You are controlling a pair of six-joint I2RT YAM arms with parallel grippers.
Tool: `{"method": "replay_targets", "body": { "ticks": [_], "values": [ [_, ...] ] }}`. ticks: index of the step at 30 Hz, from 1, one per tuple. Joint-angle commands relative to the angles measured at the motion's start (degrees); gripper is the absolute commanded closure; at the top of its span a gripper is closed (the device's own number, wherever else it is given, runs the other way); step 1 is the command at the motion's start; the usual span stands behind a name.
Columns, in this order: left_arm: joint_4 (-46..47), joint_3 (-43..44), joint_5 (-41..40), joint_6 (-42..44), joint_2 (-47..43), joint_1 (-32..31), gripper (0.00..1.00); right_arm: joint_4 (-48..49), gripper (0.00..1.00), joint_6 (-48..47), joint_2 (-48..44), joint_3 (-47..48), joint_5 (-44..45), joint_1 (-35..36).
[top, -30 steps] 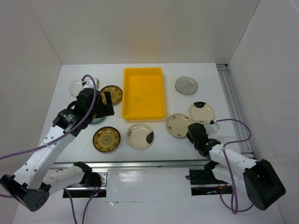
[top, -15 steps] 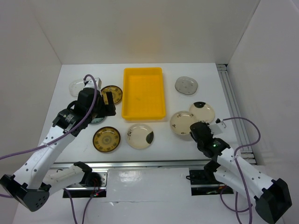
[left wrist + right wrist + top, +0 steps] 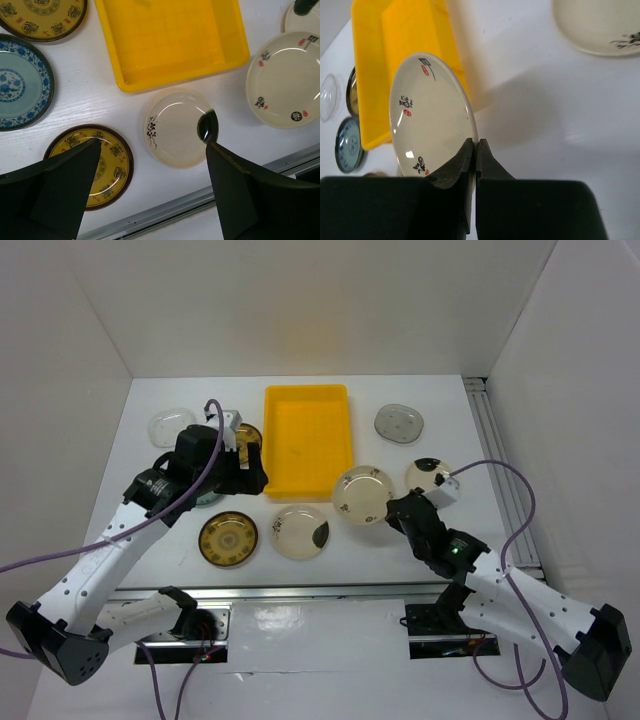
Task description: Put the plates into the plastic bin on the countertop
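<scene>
Your right gripper (image 3: 474,145) pinches the cream round plate with red and black marks (image 3: 362,494) by its rim only. It is tilted, beside the near right corner of the bright yellow rectangular plastic bin (image 3: 308,392), and could slip, or clip the bin's wall if carried low. Your left gripper (image 3: 153,144) hangs wide open and empty, left of the bin.

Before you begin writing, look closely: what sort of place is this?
Probably a robot test cell, not a kitchen: bare white walls box in a white table, two robot arms are mounted at its near edge, and plates lie around a yellow bin.
</scene>
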Motion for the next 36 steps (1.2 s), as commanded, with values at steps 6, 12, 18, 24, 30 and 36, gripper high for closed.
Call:
{"method": "replay_targets", "body": {
  "ticks": [6,12,18,24,30,36],
  "values": [
    [2.8,-0.2,0.9,1.4,-0.7,0.0,0.0,20.4,1.0,-9.5,6.2,2.0,0.6,6.2],
    [2.8,-0.2,-0.8,0.8,-1.2,0.0,0.0,30.2,1.0,-20.4,18.8,12.9,-4.8,2.8],
    [2.8,-0.2,-0.8,0.8,-1.8,0.0,0.0,30.3,1.0,-25.3,41.0,30.9,-15.7,-5.0],
    [2.8,-0.7,-0.8,0.3,-2.8,0.0,0.0,27.4,1.0,-26.8,56.3,45.5,-20.7,-11.2],
    [2.8,-0.7,-0.2,0.3,-3.9,0.0,0.0,23.7,1.0,-27.8,67.4,55.1,-28.4,-16.3],
    [2.8,-0.7,-0.2,0.3,-3.9,0.0,0.0,22.4,1.0,-30.4,74.4,59.4,-31.4,-16.3]
  ]
}}
